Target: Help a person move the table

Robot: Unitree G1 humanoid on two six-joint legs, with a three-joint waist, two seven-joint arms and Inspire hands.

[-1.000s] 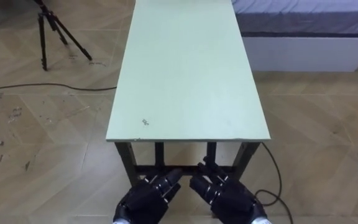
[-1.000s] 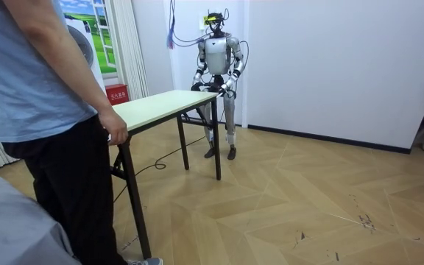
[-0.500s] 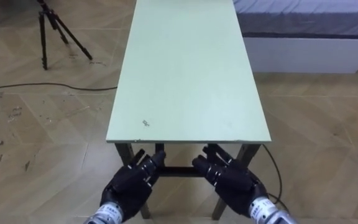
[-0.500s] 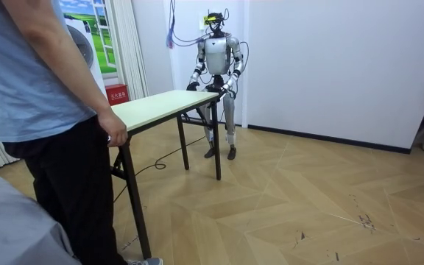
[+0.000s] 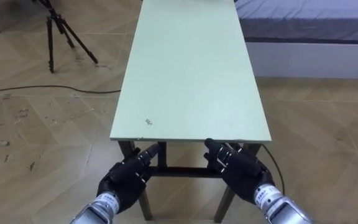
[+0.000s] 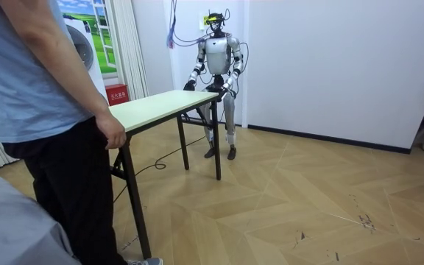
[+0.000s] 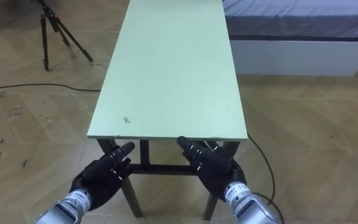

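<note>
Tabletop [image 5: 191, 68] runs up the frame's centre. Left robot hand [image 5: 128, 176] and right robot hand [image 5: 240, 167] reach straight-fingered just below its near edge, grasping nothing; gripping and carrying remain. A person's hand [image 6: 113, 133] rests on the far end.

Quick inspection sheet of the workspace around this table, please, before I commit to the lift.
Surface: table top pale green, one small dark mark near its near left corner.
Job's things: table stands on its legs; a person's hand at its far end.
Clutter: nothing seen.
Hands: left hand and right hand open, fingers straight, just below the near edge; contact cannot be told.
Cables: dark cable on the floor to the left; another by the near right leg.
Surroundings: tripod far left, bed far right, wooden floor.
</note>
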